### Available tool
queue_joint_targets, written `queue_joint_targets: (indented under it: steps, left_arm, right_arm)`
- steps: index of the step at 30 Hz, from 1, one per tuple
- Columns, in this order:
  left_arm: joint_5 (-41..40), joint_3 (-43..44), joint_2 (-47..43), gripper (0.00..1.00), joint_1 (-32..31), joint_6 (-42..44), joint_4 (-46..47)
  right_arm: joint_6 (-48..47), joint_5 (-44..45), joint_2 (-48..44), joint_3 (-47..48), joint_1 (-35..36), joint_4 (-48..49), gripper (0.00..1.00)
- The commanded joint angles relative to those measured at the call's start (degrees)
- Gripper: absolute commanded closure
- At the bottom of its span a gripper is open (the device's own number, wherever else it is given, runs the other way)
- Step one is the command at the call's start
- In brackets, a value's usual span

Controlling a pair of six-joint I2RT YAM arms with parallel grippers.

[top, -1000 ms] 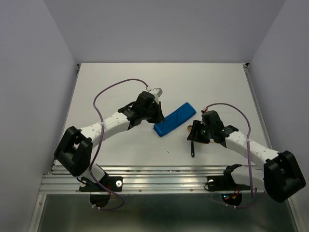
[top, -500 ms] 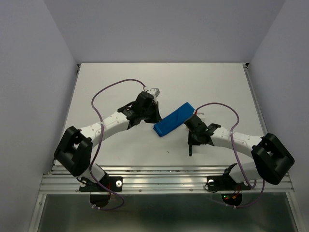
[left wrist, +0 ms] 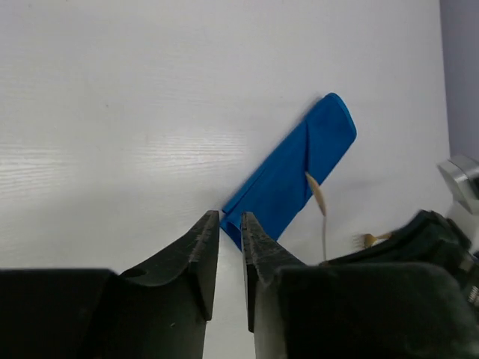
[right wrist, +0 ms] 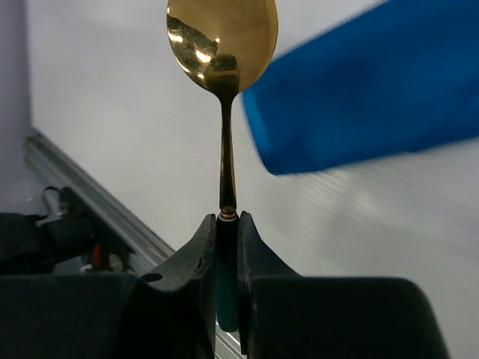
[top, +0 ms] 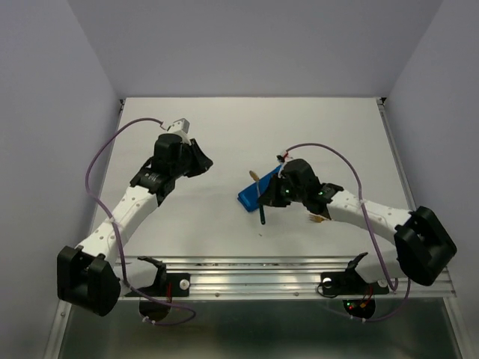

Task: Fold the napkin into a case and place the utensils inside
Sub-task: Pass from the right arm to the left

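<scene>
Gold-headed fork [top: 320,218] flat on white table [top: 224,127], near side, just beside right arm. Left of it, right gripper [right wrist: 227,224] clamped on green handle of spoon [right wrist: 222,45], gold bowl pointing far. Blue folded case [left wrist: 296,176] flat on table mid-scene, largely hidden under right arm from above, spoon crossing its near-left end; contact unclear. Farther left, well apart from case, left gripper [left wrist: 224,221] narrowly parted, nothing between fingers.

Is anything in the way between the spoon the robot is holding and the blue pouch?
No, nothing visible. The right gripper pinches the spoon by its green handle, and its gold bowl hangs right at one end of the case. The fork lies off to the side.
</scene>
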Motion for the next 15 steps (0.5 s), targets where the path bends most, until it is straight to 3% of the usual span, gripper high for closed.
queue_joint_targets:
  steps: [1, 2, 4, 5, 8, 13, 15]
  left_arm:
    - [10.0, -4.8, -5.9, 0.65, 1.8, -2.4, 4.9]
    - [10.8, -5.2, -7.1, 0.57, 2.2, -2.5, 5.7]
    - [12.9, -6.4, -8.3, 0.55, 2.3, -1.7, 6.8]
    - [13.3, -6.9, -9.3, 0.46, 2.6, -1.0, 7.3]
    - [19.1, -9.5, -10.6, 0.40, 3.5, -0.3, 10.4]
    - [25.4, -13.4, -11.5, 0.39, 4.4, -3.1, 15.1]
    - [27.4, -14.9, -11.9, 0.39, 4.6, -5.1, 17.7]
  right_arm:
    - [2.7, -21.0, 7.7, 4.6, 0.4, 25.4, 0.99]
    - [3.6, -22.1, 9.2, 5.9, 0.4, 26.6, 0.99]
    - [5.8, -27.4, 13.5, 7.6, 0.4, 32.6, 0.99]
    - [7.3, -28.6, 14.8, 9.3, 0.4, 34.0, 0.99]
    - [15.4, -35.1, 19.7, 10.7, 0.4, 45.1, 0.99]
    - [28.1, -39.5, 24.4, 9.3, -0.9, 64.5, 0.99]
    - [29.8, -40.0, 26.0, 9.2, -1.4, 67.4, 0.99]
